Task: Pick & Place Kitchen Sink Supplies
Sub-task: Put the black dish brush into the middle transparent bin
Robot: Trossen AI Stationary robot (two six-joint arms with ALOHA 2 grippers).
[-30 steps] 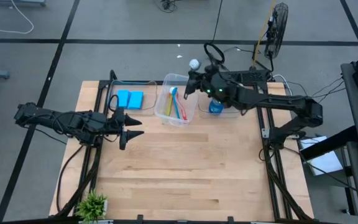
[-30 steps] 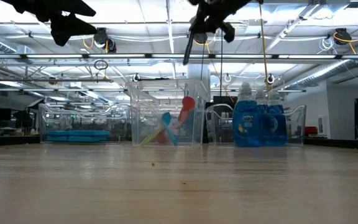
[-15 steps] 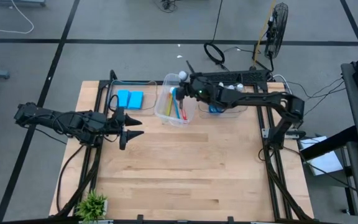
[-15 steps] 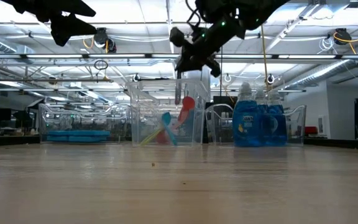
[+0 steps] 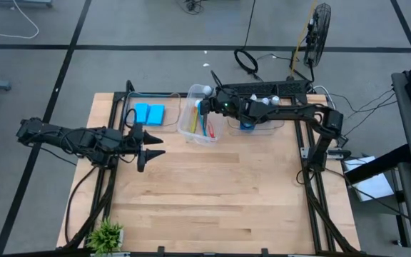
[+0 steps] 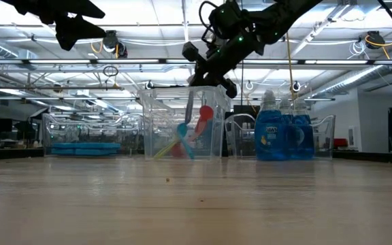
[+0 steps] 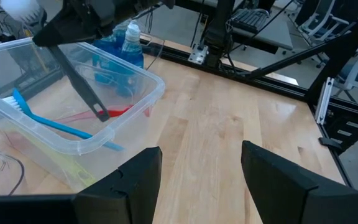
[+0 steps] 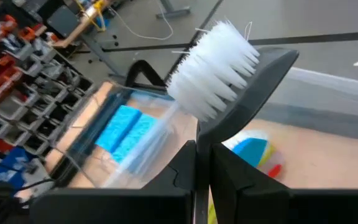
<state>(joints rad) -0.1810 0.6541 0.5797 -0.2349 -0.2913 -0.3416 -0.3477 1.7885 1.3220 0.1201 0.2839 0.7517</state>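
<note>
**Brush hanging over the bin, handle pointing down**

I'm hovering my right gripper (image 5: 207,107) over the middle bin (image 5: 190,133), clenching a white-bristled brush (image 6: 190,109). Its handle is dangling straight below me into the bin. My left gripper (image 5: 150,146) is idling, spread, well off.

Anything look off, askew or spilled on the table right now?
Nothing spilled or damaged. The right gripper is shut on a dark-handled brush, holding it tilted into the middle bin. Blue sponges and blue bottles sit in their own bins.
</note>
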